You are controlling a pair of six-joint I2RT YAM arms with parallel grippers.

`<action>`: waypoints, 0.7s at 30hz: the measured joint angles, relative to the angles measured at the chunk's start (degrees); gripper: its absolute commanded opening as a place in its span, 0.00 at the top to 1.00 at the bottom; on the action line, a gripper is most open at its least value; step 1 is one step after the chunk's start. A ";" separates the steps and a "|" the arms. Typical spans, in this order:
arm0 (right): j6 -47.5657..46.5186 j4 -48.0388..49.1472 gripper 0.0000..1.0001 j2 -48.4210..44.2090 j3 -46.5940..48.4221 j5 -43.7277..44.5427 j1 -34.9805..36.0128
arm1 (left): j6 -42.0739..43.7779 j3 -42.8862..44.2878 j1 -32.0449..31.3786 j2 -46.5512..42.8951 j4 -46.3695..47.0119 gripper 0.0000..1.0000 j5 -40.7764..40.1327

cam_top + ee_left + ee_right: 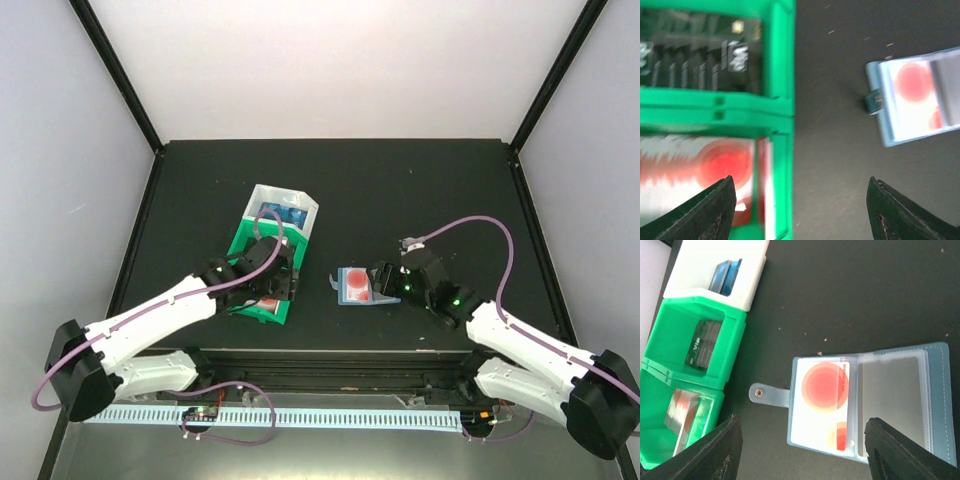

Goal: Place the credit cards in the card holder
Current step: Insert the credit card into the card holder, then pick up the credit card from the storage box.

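Judging the cards as light, stiff and slick: thin plastic, best pinched across a short edge so the free end can slide into a sleeve. The red-and-white cards (715, 165) sit in the green bin (782, 75) just under the left claw (800, 180), towards its left finger; the black cards (700, 60) are in the compartment ahead of it. The left claw is wide apart and holds nothing, no contact I can see. The wallet (890, 390) lies open flat below the right claw (802, 420), with one card (822, 400) already sleeved. The right claw is spread too, empty. I reckon the wallet is floppy and may skid if pushed.
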 measured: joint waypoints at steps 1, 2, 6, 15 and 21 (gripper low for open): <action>0.15 0.11 0.31 0.00 -0.37 -0.48 0.00 | -0.63 -0.63 0.59 -0.59 -1.18 0.26 -0.28; 0.24 0.11 0.31 0.07 -0.74 -0.96 0.00 | -1.05 -1.40 1.33 -0.85 -2.19 0.27 -0.44; 0.42 -0.04 0.31 0.39 -1.09 -1.99 0.00 | -1.64 -4.46 4.11 0.61 -3.56 0.30 1.22; 0.57 0.17 0.31 0.37 -2.21 -2.12 0.00 | -0.15 -6.25 6.23 7.74 -0.35 0.47 8.50; 0.66 0.09 0.31 1.29 -2.69 -2.14 0.00 | 1.70 -6.25 6.56 10.73 1.55 0.51 11.21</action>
